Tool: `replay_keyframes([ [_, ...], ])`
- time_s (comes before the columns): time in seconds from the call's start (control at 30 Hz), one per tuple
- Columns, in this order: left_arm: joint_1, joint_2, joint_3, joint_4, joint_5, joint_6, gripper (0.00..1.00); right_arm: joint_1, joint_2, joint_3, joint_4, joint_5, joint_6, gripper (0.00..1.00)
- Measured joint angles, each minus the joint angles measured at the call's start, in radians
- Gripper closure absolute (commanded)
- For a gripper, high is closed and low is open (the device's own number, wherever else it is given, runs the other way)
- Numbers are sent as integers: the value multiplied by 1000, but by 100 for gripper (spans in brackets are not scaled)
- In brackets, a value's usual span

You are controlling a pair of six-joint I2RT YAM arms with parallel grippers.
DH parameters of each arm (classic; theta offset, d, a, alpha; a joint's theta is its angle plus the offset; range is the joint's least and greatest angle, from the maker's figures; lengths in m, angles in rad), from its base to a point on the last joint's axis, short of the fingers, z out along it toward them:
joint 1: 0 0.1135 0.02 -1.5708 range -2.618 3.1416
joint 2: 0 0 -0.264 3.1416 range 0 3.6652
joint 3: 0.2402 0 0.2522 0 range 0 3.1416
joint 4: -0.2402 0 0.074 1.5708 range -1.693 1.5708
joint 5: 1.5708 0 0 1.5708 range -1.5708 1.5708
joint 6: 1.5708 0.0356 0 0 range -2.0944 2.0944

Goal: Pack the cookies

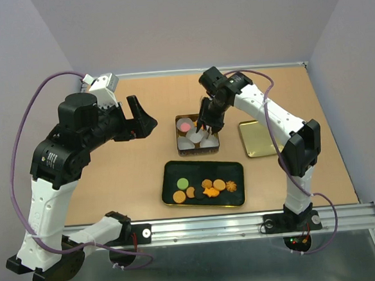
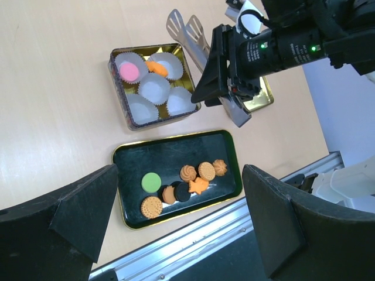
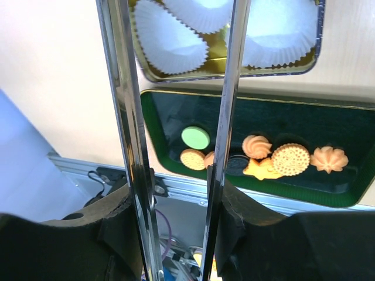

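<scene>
Several cookies lie on a black tray (image 1: pixel 196 171): a green round (image 1: pixel 183 182), tan rounds, a dark one, an orange star (image 1: pixel 210 191) and swirls. They also show in the left wrist view (image 2: pixel 152 181) and the right wrist view (image 3: pixel 195 138). A gold tin (image 1: pixel 179 145) holds white paper cups; a pink cookie (image 2: pixel 129 71) and an orange one (image 2: pixel 156 67) lie in two of them. My right gripper (image 1: pixel 207 123) is shut on metal tongs (image 3: pixel 124 117), whose blades stand apart and empty over the tin (image 3: pixel 269 70). My left gripper (image 1: pixel 141 121) is open and empty, raised left of the tin.
The tin's gold lid (image 1: pixel 258 139) lies on the table right of the tin, under the right arm. The tray (image 2: pixel 170 153) sits close to the aluminium rail (image 1: pixel 213 225) at the table's near edge.
</scene>
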Motion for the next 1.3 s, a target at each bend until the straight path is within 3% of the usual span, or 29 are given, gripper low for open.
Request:
replay_keyframes([
  [0.2, 0, 0, 0, 0, 2, 0, 1, 1, -20, 25, -11, -12, 5, 54],
  [0.4, 0, 0, 0, 1, 14, -5, 1, 49, -189, -120, 20, -32, 34, 54],
  [0.73, 0, -20, -58, 8, 40, -27, 1, 434, -411, -515, 164, -48, 217, 55],
  [0.9, 0, -39, -111, 13, 51, -38, 1, 530, -495, -654, 205, -49, 306, 55],
  [1.1, 0, -55, -148, 26, 68, -52, 1, 658, -436, -656, 267, -61, 337, 51],
  [1.3, 0, -74, -164, 31, 74, -64, 1, 695, -289, -635, 284, -65, 338, 51],
])
